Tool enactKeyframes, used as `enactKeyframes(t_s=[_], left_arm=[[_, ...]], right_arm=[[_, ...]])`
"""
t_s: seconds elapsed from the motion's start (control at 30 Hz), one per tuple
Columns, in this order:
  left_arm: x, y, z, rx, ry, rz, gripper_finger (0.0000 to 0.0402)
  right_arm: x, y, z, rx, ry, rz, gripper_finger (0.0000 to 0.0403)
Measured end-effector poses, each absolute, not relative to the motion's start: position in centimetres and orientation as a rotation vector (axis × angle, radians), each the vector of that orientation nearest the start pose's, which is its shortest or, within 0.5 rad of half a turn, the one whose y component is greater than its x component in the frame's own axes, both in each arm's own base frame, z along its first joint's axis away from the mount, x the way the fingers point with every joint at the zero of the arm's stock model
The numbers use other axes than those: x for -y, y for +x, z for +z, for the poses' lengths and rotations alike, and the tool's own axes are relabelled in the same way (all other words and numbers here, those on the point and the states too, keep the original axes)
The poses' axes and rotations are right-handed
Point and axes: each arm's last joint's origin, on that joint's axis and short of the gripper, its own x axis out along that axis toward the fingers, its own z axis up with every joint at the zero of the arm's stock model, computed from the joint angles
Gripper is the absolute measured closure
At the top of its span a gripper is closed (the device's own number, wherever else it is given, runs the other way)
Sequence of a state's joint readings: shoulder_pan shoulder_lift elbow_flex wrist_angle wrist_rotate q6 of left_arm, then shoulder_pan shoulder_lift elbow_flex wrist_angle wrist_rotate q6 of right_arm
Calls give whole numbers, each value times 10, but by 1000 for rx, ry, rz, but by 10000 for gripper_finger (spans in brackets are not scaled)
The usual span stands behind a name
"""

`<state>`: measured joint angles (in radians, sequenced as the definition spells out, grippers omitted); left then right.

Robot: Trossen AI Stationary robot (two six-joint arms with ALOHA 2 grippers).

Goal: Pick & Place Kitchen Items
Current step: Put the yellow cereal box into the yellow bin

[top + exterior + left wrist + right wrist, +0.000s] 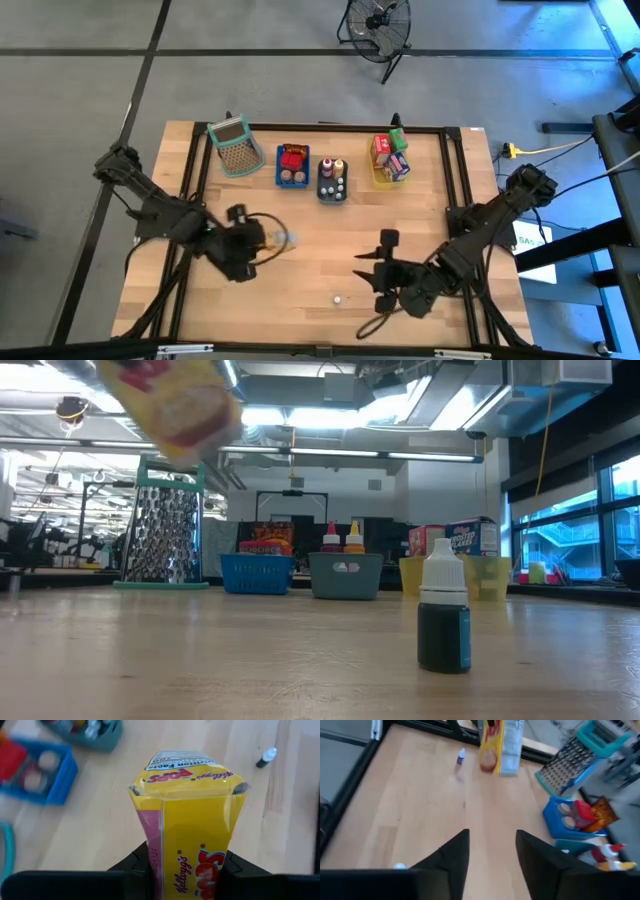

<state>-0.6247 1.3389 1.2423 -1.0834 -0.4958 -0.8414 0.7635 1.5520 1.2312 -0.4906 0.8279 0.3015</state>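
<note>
Wooden table (pixel 300 270) carries blue tray (pixel 292 166), grey tray (pixel 332 180) and yellow tray (pixel 388 160) along its far edge beside a grater (pixel 235 145). Left claw (pixel 187 865) clamped on yellow cereal carton (pixel 192 820), lifted off the table's left-centre. Right claw (pixel 490 850) fingers apart, empty, over the right front; small white-capped bottle (pixel 444 615) stands upright near it.

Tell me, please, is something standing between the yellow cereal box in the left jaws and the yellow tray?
The grey tray does. The left gripper holds the yellow cereal box above bare wood, and the grey tray juts into the table stretch towards the yellow tray.
</note>
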Motion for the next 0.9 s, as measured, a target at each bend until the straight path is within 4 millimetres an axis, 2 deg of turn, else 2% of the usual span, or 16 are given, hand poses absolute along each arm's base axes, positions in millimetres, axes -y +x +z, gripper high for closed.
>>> enactKeyframes(t_s=[0.27, 0.37, 0.67, 0.9], left_arm=[[118, 246, 303, -919, 99, 145, 299], [115, 260, 300, -884, 164, 114, 299], [117, 298, 274, -851, 350, 104, 299], [116, 312, 263, -837, 425, 150, 299]], right_arm=[[-194, 274, 303, -545, -155, -87, 147], [-188, 283, 308, -498, -201, -100, 126], [-180, 308, 302, -439, -234, -144, 121], [-180, 316, 290, -473, -234, -153, 120]])
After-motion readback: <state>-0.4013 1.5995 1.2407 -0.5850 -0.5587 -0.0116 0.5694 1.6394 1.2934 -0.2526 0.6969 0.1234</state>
